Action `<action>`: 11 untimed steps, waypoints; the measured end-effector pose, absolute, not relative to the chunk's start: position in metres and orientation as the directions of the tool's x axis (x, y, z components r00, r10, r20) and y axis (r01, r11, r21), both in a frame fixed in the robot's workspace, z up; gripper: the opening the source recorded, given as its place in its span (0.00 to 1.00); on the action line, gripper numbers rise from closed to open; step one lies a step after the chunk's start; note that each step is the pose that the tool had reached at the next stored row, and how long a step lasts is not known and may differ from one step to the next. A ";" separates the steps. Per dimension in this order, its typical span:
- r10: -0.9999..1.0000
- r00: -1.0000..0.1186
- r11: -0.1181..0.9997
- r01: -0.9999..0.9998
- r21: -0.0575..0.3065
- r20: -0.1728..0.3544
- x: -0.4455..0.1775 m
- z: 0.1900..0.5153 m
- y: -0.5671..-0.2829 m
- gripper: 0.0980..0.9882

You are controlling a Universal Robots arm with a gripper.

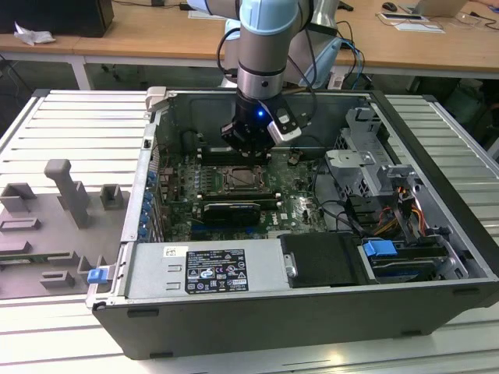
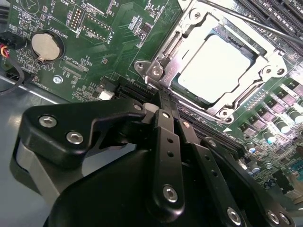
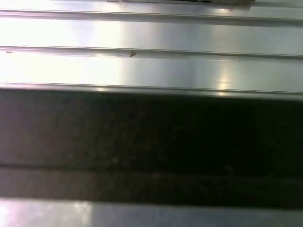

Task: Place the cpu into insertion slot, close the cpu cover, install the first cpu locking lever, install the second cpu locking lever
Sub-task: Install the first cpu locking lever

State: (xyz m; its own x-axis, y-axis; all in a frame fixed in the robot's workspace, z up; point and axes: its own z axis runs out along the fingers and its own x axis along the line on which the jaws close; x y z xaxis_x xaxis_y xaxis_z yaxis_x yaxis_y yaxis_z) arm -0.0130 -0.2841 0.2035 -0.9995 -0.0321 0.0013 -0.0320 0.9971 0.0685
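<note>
The case [image 1: 437, 156] lies open on the ribbed table [image 1: 70, 117], with the green board [image 1: 292, 199] flat on its floor and the arm [image 1: 265, 47] reaching straight down into it. The gripper [image 1: 248, 152] hangs just above the slot [image 1: 238, 179], near the middle of the board. In the second wrist view the cover [image 2: 189, 35] is already folded down over the slot, and the cpu [image 2: 218, 66] sits inside its window, pale and flat. The gripper's black fingers [image 2: 165, 142] lie pressed together with nothing between them, their tips right at the cover's near corner by a lever hinge [image 2: 155, 71]. The main risk, as I judge it, is at that corner: closed fingers driven down slightly off line could slip off the thin lever and scrape the board or the small parts beside the slot. A lever pushed without catching under its hook could spring back up. If the cover is not fully seated, forcing a lever could strain the cpu or bend the pins beneath it. The memory slots [image 2: 279, 19] close by leave little room to swing.
</note>
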 end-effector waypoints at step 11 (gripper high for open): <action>-0.036 -0.999 0.997 -0.036 0.068 0.001 -0.013 0.202 -0.284 0.01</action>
State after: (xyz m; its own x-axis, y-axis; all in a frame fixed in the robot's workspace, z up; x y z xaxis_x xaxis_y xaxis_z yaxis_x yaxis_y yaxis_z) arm -0.0130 -0.2840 0.2017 -0.9994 -0.0357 0.0012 -0.0355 0.9970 0.0681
